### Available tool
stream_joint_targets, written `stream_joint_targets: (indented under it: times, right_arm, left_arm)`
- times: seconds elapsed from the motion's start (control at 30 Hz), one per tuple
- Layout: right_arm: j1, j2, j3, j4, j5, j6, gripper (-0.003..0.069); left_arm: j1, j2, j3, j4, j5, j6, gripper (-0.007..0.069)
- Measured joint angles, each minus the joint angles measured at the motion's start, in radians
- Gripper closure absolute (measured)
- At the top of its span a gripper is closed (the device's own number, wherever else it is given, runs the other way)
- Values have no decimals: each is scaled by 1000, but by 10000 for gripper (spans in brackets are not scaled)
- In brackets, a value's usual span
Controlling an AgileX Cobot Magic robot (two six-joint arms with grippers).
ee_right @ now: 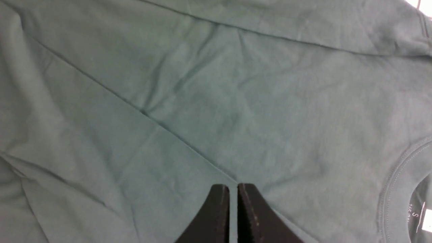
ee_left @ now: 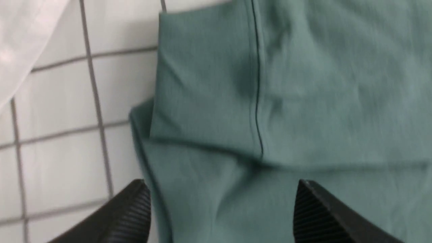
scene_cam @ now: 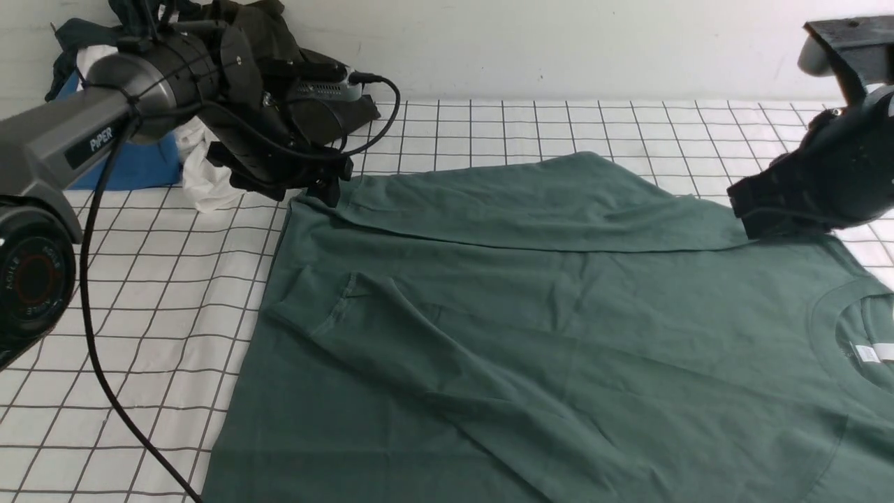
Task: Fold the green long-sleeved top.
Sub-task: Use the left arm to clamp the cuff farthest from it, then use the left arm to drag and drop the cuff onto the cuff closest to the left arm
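Note:
The green long-sleeved top (scene_cam: 524,335) lies spread over the gridded table, its neck and white label (scene_cam: 868,353) at the right. Its far edge is folded over toward me as a long flap. My left gripper (scene_cam: 328,192) hovers at the top's far left corner. In the left wrist view it (ee_left: 221,202) is wide open over the cloth (ee_left: 303,84), holding nothing. My right gripper (scene_cam: 751,223) hovers high over the top's body. In the right wrist view its jaws (ee_right: 233,189) are closed to a thin slit with a fold edge of the top (ee_right: 202,84) well below them.
A pile of other clothes sits at the back left: a dark garment (scene_cam: 279,42), a white cloth (scene_cam: 202,175) and a blue item (scene_cam: 140,168). The left arm's black cable (scene_cam: 98,363) hangs over the white gridded table cover (scene_cam: 140,314).

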Motion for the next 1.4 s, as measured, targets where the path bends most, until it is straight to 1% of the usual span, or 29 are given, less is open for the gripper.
stream_joint_targets:
  times: [0.27, 0.43, 0.57, 0.63, 0.73, 0.9, 0.93, 0.97, 1.0, 1.03, 1.1, 1.27, 1.4]
  right_arm:
    - [0, 24, -1, 0, 13, -2, 627]
    - [0, 24, -2, 0, 14, -6, 627]
    - [0, 24, -2, -1, 13, -15, 627]
    - [0, 24, -2, -1, 13, -20, 627]
    - [0, 24, -2, -1, 13, -23, 627]
    - [0, 24, -2, -1, 13, -24, 627]
    - [0, 24, -2, -1, 13, -24, 627]
    - [0, 24, -2, -1, 13, -24, 627]
    - [0, 24, -2, -1, 13, -24, 627]
    - [0, 24, -2, -1, 13, -24, 627]
    - [0, 24, -2, -1, 13, -24, 627]
    - [0, 24, -2, 0, 13, -27, 627]
    - [0, 24, -2, 0, 13, -36, 627]
  left_arm:
    - [-1, 48, -4, -3, -192, -23, 162]
    - [-1, 98, -21, -3, -234, -49, 170]
    - [-1, 139, -45, 6, -231, -52, 170]
    - [-1, 161, -66, 12, -221, -54, 184]
    - [-1, 164, -82, 15, -203, -57, 242]
    - [-1, 164, -128, 16, -160, -47, 420]
    - [-1, 164, -130, 16, -158, -45, 428]
    - [-1, 164, -144, 16, -141, -31, 496]
    - [-1, 164, -145, 16, -138, -28, 512]
    - [-1, 164, -149, 16, -123, -14, 559]
    - [-1, 164, -156, 16, -92, 17, 601]
    - [-1, 146, -169, 18, -17, 67, 601]
    - [-6, 82, -174, 15, 66, 83, 601]
